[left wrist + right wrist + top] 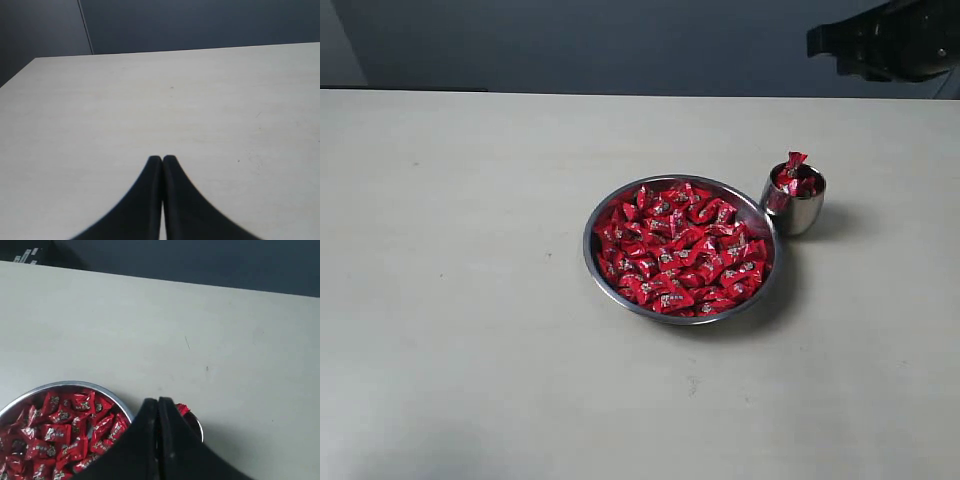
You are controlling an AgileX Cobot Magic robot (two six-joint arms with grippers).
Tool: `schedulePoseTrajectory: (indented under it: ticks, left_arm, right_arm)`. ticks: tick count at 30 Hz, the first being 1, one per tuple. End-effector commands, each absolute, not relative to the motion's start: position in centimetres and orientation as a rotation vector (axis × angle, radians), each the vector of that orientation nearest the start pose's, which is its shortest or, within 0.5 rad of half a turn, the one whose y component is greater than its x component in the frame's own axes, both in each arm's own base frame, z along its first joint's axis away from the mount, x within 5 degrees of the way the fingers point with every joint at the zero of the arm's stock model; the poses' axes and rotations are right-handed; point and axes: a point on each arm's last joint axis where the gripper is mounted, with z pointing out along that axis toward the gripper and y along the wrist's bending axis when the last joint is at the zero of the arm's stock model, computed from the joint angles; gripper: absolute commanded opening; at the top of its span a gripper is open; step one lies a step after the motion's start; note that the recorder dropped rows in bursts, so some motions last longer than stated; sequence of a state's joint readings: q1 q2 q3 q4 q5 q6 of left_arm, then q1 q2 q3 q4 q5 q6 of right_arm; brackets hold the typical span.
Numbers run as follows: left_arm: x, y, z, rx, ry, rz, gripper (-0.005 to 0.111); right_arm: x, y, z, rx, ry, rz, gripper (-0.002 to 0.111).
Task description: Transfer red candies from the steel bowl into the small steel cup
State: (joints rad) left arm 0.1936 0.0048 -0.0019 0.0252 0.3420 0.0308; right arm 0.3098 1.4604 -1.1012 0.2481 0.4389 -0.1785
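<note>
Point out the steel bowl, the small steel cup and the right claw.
steel bowl (587, 243), exterior view, on its rim at the picture's left side.
small steel cup (796, 216), exterior view, on its outer wall.
right claw (158, 401), right wrist view, between its shut fingertips.

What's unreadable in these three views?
- small steel cup: right wrist view, mostly behind the shut right tool.
- steel bowl: right wrist view, cut by frame edge.
- red candies in the cup: exterior view, count hidden by cup wall.
- right arm: exterior view, cut by edge.
</note>
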Motion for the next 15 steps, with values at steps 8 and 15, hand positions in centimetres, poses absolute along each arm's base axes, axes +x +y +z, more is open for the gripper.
schedulePoseTrajectory:
  ticks: [8,15]
  left_arm:
    - [5.3,1.1,18.3,-0.126,1.817,0.179,0.0]
    - [5.3,1.1,18.3,-0.126,1.817,0.179,0.0]
  right_arm:
    - [26.2,9.1,31.1,-0.225,2.117,0.365,-0.001]
    - [23.9,9.4,31.8,-0.266,2.087,0.394,-0.001]
